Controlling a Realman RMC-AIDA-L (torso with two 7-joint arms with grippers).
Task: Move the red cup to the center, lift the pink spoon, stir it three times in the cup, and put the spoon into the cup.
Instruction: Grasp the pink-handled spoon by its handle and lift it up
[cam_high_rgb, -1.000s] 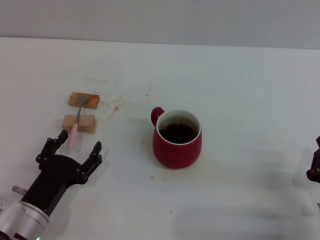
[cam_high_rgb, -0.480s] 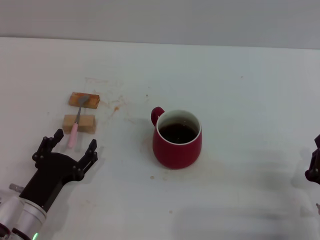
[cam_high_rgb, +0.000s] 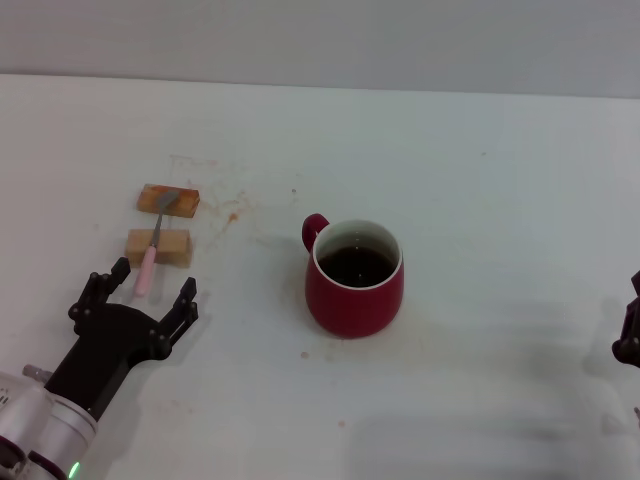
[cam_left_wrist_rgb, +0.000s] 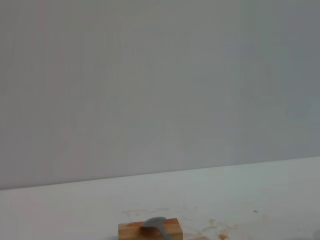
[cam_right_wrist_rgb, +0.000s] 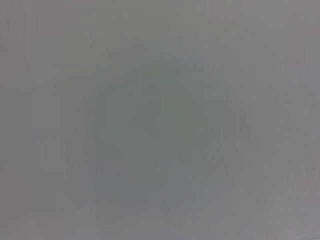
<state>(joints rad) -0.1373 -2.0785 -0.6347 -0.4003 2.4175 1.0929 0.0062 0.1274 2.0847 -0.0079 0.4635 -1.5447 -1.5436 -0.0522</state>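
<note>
Pink-handled, grey-bowled small spoon (cam_high_rgb: 154, 247) unmoved across two tan wooden blocks (cam_high_rgb: 158, 247); left gripper (cam_high_rgb: 153, 287) spread wide, marginally nearer its handle end.

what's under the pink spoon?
Two tan wooden blocks prop the slim pink-handled spoon: grey bowl on the far block, handle across the near one. The block tops beneath it are covered. The open left claw sits just short.

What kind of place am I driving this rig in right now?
Probably a lab test bench, not a kitchen: a plain white table against a bare grey wall, with only staged props, the red cup of dark liquid and the pink spoon propped across two wooden blocks.
</note>
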